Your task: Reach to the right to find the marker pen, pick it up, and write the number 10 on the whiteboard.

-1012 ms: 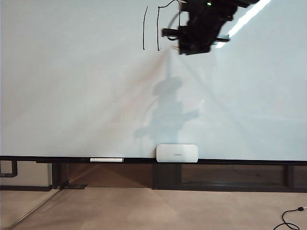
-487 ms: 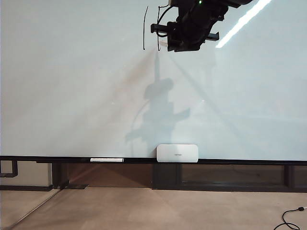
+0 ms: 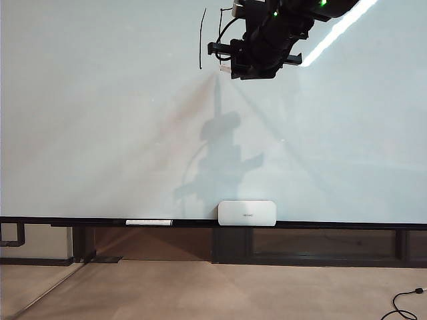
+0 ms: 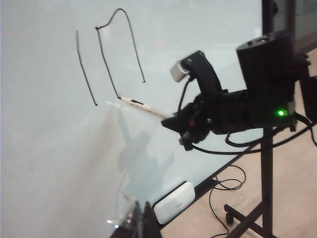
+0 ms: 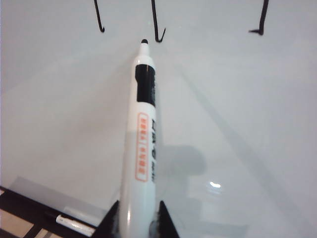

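The right gripper [image 5: 134, 218], up near the top edge of the whiteboard [image 3: 100, 133], is clamped on the marker pen [image 5: 141, 148], jaws tight against its barrel. The pen's dark tip sits at the foot of the unfinished "0" in the number 10 [image 4: 106, 59]. The left gripper is out of the exterior view. A white box [image 3: 246, 213] and a spare marker [image 3: 148, 222] rest on the board's lower rail.

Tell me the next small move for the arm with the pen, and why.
Probably draw the marker pen, shut in the right gripper, across to the right, closing the bottom of the "0". In the left wrist view the number 10 has its "1" and both sides and top of the "0", but no bottom stroke, and the tip sits at the left side's lower end on the whiteboard.
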Tool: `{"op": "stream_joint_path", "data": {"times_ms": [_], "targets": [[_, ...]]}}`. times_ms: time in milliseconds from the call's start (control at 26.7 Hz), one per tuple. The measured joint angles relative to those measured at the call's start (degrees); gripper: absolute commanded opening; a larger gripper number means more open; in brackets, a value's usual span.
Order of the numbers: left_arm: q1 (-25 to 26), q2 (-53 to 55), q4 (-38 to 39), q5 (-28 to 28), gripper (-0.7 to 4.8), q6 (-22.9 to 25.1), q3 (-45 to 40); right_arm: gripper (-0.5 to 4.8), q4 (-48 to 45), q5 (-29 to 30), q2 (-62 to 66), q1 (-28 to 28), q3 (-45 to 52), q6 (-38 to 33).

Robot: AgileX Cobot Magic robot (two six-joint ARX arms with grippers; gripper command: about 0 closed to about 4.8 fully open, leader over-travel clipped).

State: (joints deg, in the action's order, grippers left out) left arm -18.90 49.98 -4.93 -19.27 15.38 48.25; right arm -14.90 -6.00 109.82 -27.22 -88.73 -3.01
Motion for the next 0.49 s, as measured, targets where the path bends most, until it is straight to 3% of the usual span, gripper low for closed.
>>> {"op": "stream_joint_path", "data": {"times_ms": [487], "targets": [[0.0,0.6,0.9,-0.1,-0.06,0.0,0.0,-0.02,-1.4,0.0,0.0,0.6,0.0,0.0]]}}
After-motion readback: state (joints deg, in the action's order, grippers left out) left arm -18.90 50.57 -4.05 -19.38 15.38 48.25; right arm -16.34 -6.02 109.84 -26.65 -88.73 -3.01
